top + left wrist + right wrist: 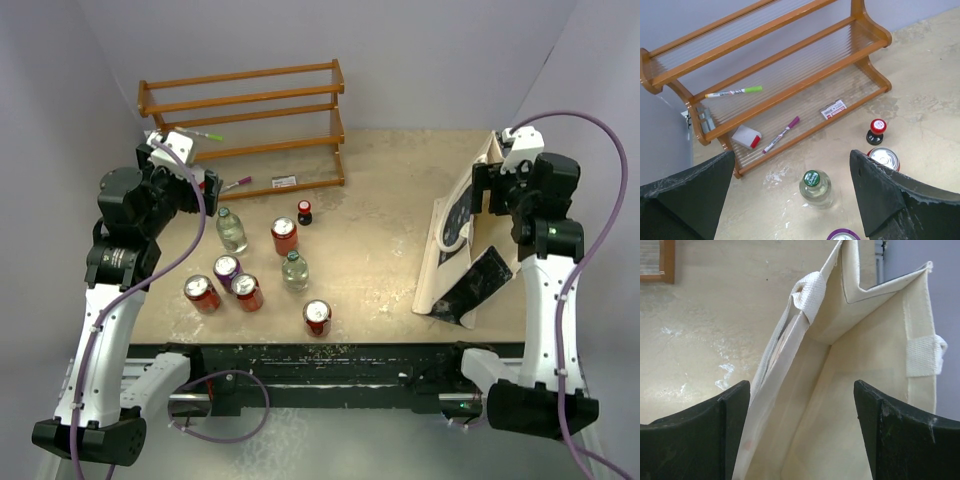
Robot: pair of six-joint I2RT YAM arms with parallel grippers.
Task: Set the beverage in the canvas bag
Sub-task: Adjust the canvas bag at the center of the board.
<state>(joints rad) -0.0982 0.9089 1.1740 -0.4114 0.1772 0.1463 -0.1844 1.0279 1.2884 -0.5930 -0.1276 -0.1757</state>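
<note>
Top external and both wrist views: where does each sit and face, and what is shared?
Top external: above, behind the arms, looking down on the table; both arms show.
Left wrist: facing the rack past open left fingers.
Right wrist: facing into the canvas bag past right fingers.
Shared: rack, top external and left wrist.

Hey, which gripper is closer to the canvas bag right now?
Right. The right gripper is directly over the canvas bag's open top, jaws apart. The left gripper is across the table, above the green-capped bottle near the wooden rack.
</note>
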